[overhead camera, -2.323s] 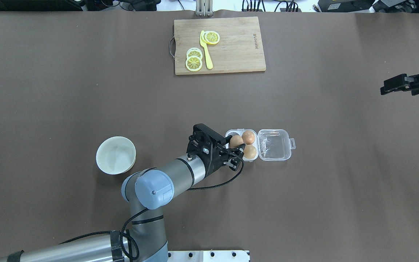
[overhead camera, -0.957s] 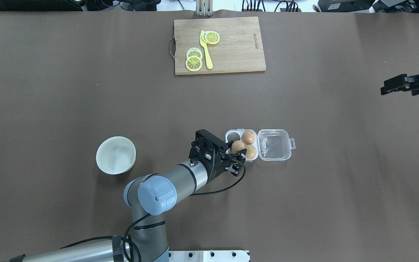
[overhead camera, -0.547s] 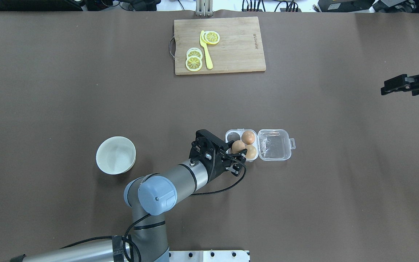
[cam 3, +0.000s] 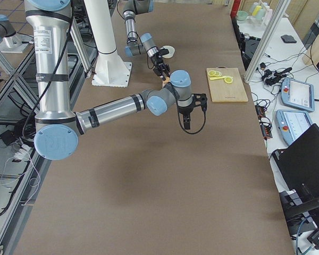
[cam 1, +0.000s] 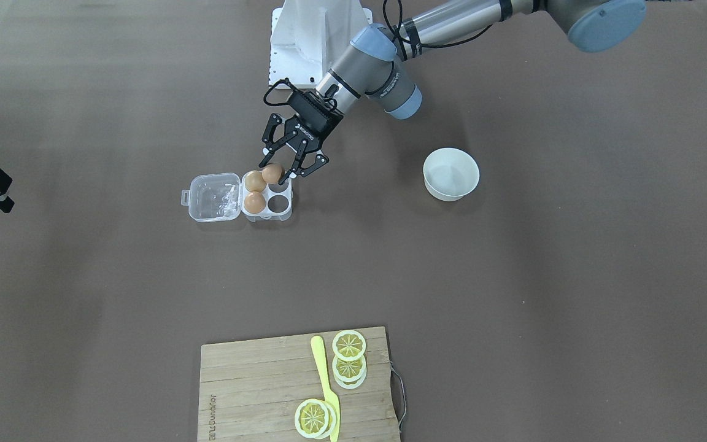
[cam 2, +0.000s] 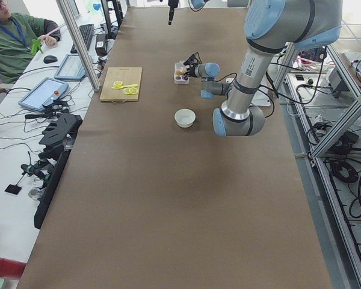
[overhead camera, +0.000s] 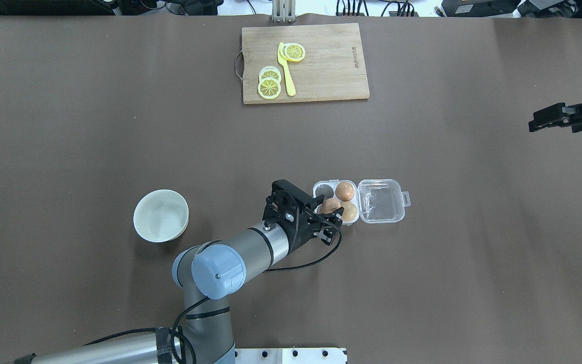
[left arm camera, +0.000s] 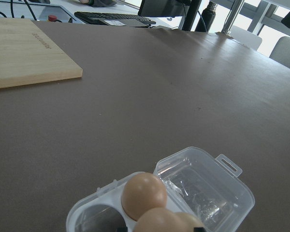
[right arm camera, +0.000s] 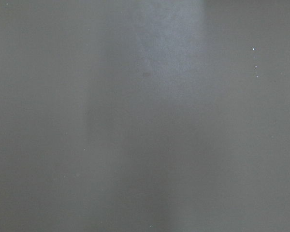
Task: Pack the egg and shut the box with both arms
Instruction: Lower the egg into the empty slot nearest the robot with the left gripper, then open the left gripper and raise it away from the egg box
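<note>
Since 2.3 s ago my left end effector [overhead camera: 329,209] has barely moved, with the smooth light-brown oval egg [cam 1: 272,173] at the near cell between its slowly opening jaws, beside 2 matching brown eggs [cam 1: 254,182] seated in the clear plastic 4-cell egg box [cam 1: 278,204], whose hinged lid [cam 1: 212,197] lies open on the brown surface [overhead camera: 422,283]. I judge the egg sits tight against its neighbour, so releasing here could knock shell on shell or leave it perched on the cell rim, blocking the lid. I cannot tell how the right end effector [overhead camera: 546,117], well apart, is set.
</note>
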`<state>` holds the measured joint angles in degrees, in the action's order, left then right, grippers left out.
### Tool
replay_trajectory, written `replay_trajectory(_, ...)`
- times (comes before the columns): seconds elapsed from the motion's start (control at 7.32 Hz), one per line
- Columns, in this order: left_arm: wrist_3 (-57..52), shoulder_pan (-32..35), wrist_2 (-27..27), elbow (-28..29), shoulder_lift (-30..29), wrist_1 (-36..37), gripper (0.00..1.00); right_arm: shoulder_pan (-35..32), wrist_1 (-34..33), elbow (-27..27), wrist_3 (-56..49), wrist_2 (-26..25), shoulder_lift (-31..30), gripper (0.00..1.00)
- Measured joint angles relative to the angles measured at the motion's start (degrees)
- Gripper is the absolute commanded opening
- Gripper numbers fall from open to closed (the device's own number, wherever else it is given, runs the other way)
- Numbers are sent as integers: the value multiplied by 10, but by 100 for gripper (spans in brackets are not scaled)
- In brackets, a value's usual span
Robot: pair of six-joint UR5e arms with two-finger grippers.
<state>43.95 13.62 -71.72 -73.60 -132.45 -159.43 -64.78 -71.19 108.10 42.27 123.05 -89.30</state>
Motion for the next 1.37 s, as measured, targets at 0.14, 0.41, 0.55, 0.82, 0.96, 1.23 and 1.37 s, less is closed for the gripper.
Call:
replay_trajectory(0.14,0,0,0,0,0,0,61,0,0,0,0,0,0,100)
replay_trajectory(0.41,0,0,0,-1,-1,0,61,0,0,0,0,0,0,100)
replay_trajectory(0.55,0,0,0,-2,-1,0,49,0,0,0,0,0,0,100)
replay_trajectory(0.82,0,3,-3,-5,-5,0,0,0,0,-1,0,0,0,100)
replay_trajectory(0.96,0,10,-5,-5,-6,-1,0,0,0,0,0,0,0,100)
replay_trajectory(1.23,0,38,-34,-6,-5,-1,0,2,4,0,0,1,0,100)
replay_trajectory(1.37,0,62,-71,-6,-1,1,0,4,5,1,0,2,0,100)
